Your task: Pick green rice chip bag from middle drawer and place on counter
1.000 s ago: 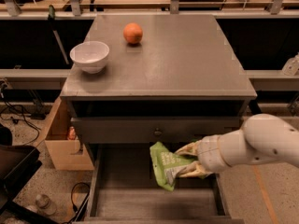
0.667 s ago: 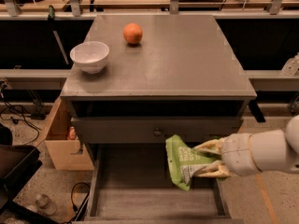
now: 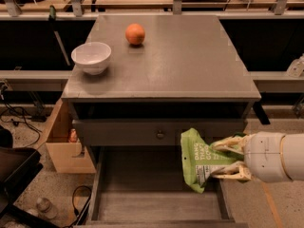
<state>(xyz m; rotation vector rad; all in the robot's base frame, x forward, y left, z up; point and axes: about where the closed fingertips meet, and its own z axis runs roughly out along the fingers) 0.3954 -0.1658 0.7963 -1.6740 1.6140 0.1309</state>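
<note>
Above the right side of the open middle drawer [image 3: 142, 179], the green rice chip bag [image 3: 198, 156] is held roughly upright, pinched betw. the 2 fingers [image 3: 229, 144] of the end effector [image 3: 216, 161], which is seen at lower right, below the front edge of the surface [image 3: 180, 65]. On the surface, a white bowl [image 3: 91, 57] & an orange fruit [image 3: 135, 33] are set toward the far left, apart from each other.
</note>
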